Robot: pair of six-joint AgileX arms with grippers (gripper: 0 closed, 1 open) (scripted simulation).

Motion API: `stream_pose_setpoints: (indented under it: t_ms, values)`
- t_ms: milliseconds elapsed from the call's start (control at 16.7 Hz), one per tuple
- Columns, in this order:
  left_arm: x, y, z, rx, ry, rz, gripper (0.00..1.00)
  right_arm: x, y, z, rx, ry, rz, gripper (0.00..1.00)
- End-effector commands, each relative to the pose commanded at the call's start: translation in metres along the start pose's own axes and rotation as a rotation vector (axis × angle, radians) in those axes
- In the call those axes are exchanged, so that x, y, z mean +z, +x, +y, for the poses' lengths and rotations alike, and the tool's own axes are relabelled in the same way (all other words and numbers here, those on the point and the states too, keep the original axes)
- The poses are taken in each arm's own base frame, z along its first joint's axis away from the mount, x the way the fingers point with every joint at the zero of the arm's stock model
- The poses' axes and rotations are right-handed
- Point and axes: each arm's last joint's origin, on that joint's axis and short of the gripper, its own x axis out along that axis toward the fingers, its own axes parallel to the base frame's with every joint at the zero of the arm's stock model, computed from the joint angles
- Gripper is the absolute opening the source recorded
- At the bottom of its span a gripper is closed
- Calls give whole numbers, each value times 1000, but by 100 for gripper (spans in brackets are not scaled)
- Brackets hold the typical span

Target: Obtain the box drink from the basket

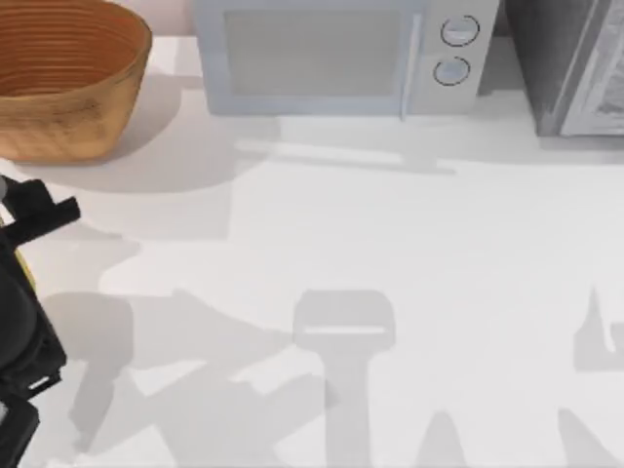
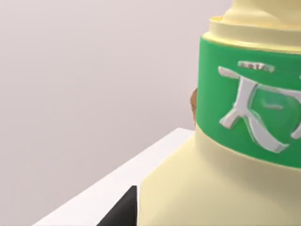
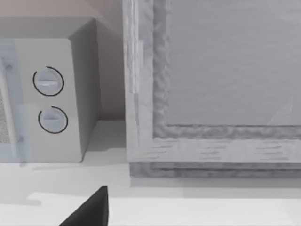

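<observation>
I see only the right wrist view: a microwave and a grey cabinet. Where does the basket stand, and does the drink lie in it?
Observer: The basket stands at the upper left of the top view. The part of its inside that shows holds no carton.
Operator: Then where is the box drink?
Observer: The left gripper is at the table's left edge, and its wrist view shows the box drink close up, pale yellow with a green band.
</observation>
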Motion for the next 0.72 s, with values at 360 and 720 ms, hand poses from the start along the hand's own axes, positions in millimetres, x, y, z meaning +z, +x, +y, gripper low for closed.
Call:
stream_pose_setpoints:
  t_ms: [360,720]
  values:
    - [-2,5,1,-2,-12,-7,0,0,0,0,0,0,0,100]
    - [-2,5,1,-2,-12,-7,45,0,0,0,0,0,0,100]
